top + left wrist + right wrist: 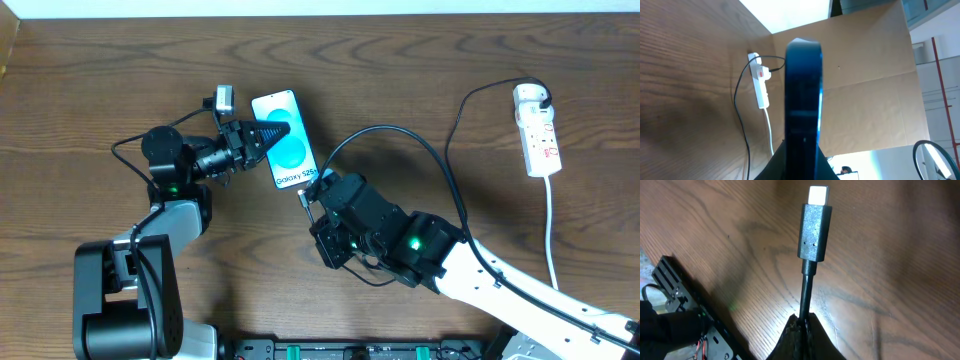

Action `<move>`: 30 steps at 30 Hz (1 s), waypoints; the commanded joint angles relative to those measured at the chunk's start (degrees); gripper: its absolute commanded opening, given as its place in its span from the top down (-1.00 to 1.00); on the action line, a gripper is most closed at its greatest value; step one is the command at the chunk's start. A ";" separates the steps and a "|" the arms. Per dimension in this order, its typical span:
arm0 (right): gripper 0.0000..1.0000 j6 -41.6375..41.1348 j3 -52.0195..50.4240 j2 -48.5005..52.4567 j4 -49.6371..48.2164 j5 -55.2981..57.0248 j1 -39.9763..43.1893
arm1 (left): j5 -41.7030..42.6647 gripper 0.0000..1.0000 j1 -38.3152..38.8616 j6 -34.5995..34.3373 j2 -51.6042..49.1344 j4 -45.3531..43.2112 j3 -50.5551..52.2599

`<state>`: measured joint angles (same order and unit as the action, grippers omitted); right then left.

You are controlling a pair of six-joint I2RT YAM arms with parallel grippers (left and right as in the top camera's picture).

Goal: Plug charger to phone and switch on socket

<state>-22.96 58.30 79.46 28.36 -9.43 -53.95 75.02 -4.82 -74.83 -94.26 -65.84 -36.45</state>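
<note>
The right gripper (802,327) is closest to the robot's side of the table (90,100). Its two fingers are pressed together on the thin black cable of the charger (390,128), a little behind the small connector (815,230). The connector stands straight out from the fingers. Its light metal tip is bare, and only the wood is behind it. From above, this tip lies just beside the lower short edge of the phone (287,140) and is not inside it.

The phone is a little farther, near the middle of the table, with its blue lit screen facing up. The left gripper (262,138) comes from the left and is closed on it, one dark finger lying across the screen. In the left wrist view the phone shows edge-on between the fingers. The phone is lifted off the wood.

From the right gripper the black cable makes a loop over the table and runs to the far right corner. There it ends in a white adapter (530,97), plugged into the upper end of the socket (540,140). The socket lies flat, well apart from the phone. Its red switch marks are visible, but their position cannot be read. A thicker white cord (551,220) leaves its lower end.
</note>
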 commanded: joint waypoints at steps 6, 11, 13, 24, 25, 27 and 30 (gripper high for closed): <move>0.98 0.24 -0.37 0.07 -1.40 0.70 -0.20 | -0.02 0.85 -0.09 0.15 0.50 -0.72 -1.03; 0.98 -1.86 -0.37 0.39 -1.64 0.02 -0.09 | 0.00 0.85 -0.09 0.15 0.50 -0.72 -1.03; 0.98 -2.32 -0.37 0.37 -1.84 -0.11 -0.09 | 0.00 0.85 -0.09 0.13 0.50 -0.72 -1.03; 0.98 -2.32 -0.37 0.42 -1.99 -0.85 -0.09 | 0.00 0.85 -0.09 -0.09 0.50 -0.72 -1.03; 0.98 -2.32 -0.37 0.42 -2.01 -0.85 -0.09 | 0.00 0.85 -0.09 -0.09 0.50 -0.72 -1.03; 0.98 -2.75 -0.37 0.42 -2.01 -0.83 -0.09 | 0.00 0.85 -0.09 -0.09 0.50 -0.72 -1.03; 0.98 -2.82 -0.37 0.50 -2.03 -0.83 -0.09 | 0.02 0.85 -0.09 -0.09 0.50 -0.72 -1.03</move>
<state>-25.04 58.30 79.46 26.52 -9.65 -53.93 75.05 -4.82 -74.83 -94.26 -65.84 -36.45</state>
